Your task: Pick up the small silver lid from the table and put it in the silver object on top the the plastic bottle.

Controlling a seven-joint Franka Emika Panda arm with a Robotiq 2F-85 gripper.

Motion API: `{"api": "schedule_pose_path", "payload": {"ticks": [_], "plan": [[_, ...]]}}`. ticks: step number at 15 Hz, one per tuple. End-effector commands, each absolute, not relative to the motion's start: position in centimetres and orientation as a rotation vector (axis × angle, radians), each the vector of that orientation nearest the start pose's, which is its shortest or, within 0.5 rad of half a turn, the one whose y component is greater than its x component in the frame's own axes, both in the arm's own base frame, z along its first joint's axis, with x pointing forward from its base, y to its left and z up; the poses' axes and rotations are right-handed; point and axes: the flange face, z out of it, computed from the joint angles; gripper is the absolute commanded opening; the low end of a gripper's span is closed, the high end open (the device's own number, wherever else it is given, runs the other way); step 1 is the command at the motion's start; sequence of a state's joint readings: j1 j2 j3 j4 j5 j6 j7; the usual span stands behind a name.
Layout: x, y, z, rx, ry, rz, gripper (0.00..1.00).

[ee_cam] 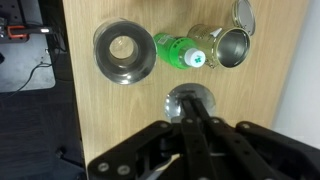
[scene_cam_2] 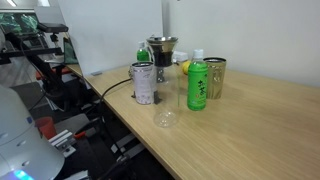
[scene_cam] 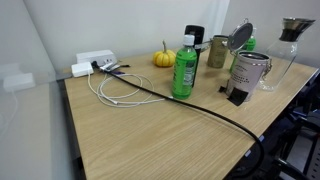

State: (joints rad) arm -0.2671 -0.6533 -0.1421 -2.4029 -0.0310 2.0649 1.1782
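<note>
The small silver lid [ee_cam: 173, 102] is held in my gripper above the wooden table, a shiny round disc. My gripper [ee_cam: 190, 97] hangs above it with its fingers together and the lid between them. The fingertips point at the middle of the lid. The gripper is out of frame in both exterior views. The silver object [ee_cam: 124, 48] is a dark-rimmed funnel that sits on top of the clear plastic bottle [scene_cam: 280, 65]. It shows in both exterior views [scene_cam: 296, 27] [scene_cam_2: 162, 45].
A green bottle [ee_cam: 180, 50] [scene_cam: 184, 70] stands beside an open can with a tilted lid [ee_cam: 230, 45]. A pale pink can [scene_cam: 248, 72] [scene_cam_2: 143, 83] stands near the funnel. A black cable [scene_cam: 180, 100] crosses the table. The table edge [ee_cam: 65, 90] is close by.
</note>
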Motion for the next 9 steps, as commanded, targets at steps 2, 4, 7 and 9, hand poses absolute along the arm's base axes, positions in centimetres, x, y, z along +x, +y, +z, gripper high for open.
{"api": "schedule_pose_path", "payload": {"ticks": [2, 4, 7, 9], "plan": [[33.3, -14.5, 58.6, -2.248, 2.018, -0.266, 0.01], [32.3, -13.7, 58.9, -2.313, 2.001, -0.188, 0.01], [31.6, -12.7, 58.7, -2.345, 1.967, -0.147, 0.01], [31.9, -12.2, 58.1, -2.318, 1.966, -0.153, 0.01]]}}
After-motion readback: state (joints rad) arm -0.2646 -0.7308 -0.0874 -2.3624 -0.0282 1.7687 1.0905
